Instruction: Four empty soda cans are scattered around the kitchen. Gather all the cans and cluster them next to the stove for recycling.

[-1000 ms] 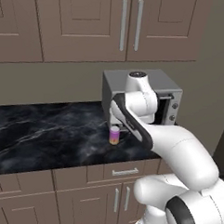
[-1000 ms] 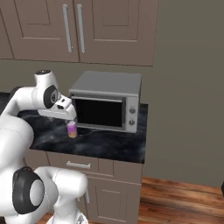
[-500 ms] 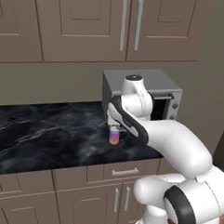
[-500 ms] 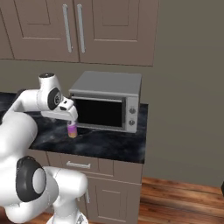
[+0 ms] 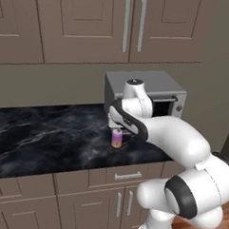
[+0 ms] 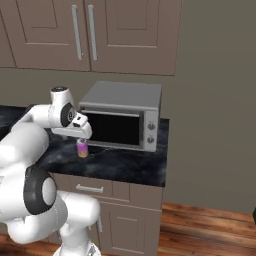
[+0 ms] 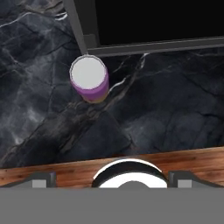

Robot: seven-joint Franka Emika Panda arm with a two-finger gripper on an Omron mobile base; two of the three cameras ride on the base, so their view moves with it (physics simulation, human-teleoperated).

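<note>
**Ana:** Cabinets [image 5: 83,24] come first, being largest: three brown upper doors hang on the wall in the left base view, with lower doors and one drawer front under the bench.

**Ben:** And the bench itself?

**Ana:** One black marbled bench [image 5: 44,136] runs along the wall. It carries everything that matters here. At its right end sits one grey microwave [image 6: 125,117] with a dark glass door, pushed back to the wall so working space is left in front.

**Ben:** Where is the robot?

**Ana:** One white arm [image 5: 167,138] reaches over the bench. Its tool [image 5: 116,127] points down, just above the can, with its jaws spread wide and pinching nothing. I judge it is lining up for a grasp from above.

**Ben:** How many cans?

**Ana:** One soda can [image 7: 89,79], purple fading to orange at the base, silver top. It stands upright on the bench, just in front of the microwave's left front corner; the hand view looks down on it. I judge it is one of the scattered four, yet to be carried off.
</note>
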